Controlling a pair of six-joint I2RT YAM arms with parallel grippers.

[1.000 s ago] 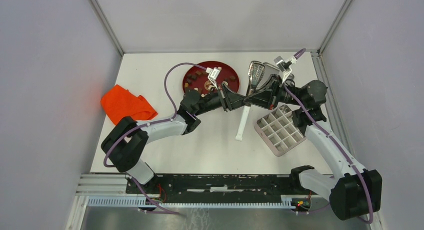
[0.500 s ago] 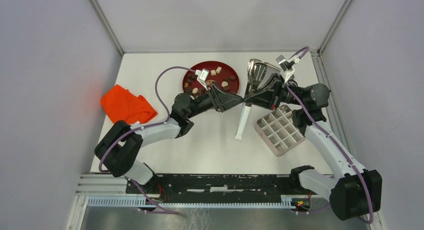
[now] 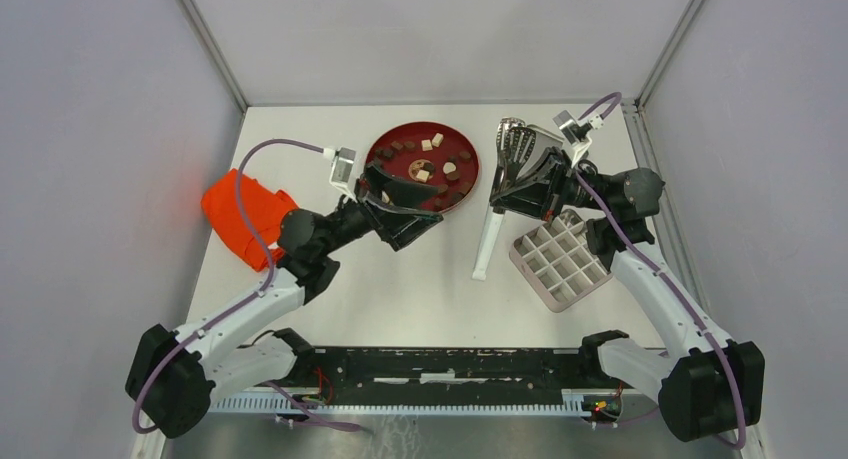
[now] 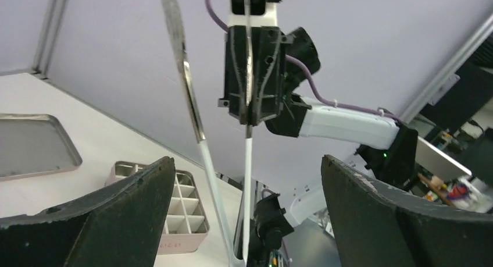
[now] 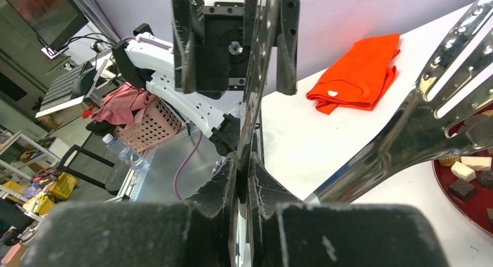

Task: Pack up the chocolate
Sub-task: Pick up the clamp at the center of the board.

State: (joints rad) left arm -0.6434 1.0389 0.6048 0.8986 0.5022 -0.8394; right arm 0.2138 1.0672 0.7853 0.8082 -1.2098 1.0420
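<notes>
Several small pieces of chocolate (image 3: pixel 424 169), dark, brown and cream, lie on the red plate (image 3: pixel 384 147). My left gripper (image 3: pixel 412 211) is open and empty, hanging over the plate's near edge. In the left wrist view its fingers (image 4: pixel 116 220) stand wide apart, facing the tweezers (image 4: pixel 192 110). My right gripper (image 3: pixel 508 195) is shut on the metal tweezers (image 3: pixel 514 145), whose white handle (image 3: pixel 486 245) points down at the table. In the right wrist view the pads (image 5: pixel 224 185) pinch one blade, and the other blade (image 5: pixel 407 133) spreads to the right above some chocolate (image 5: pixel 467 171).
A pink-rimmed compartment box (image 3: pixel 558 264) sits under the right arm, with a flat metal tray (image 4: pixel 35 145) beyond it. An orange cloth (image 3: pixel 245 209) lies at the table's left edge. Grey walls close in the back and both sides.
My left gripper has opened, let go of the tweezers and drawn back to the left, toward the red plate. The right gripper keeps hold of the tweezers and has barely moved.
</notes>
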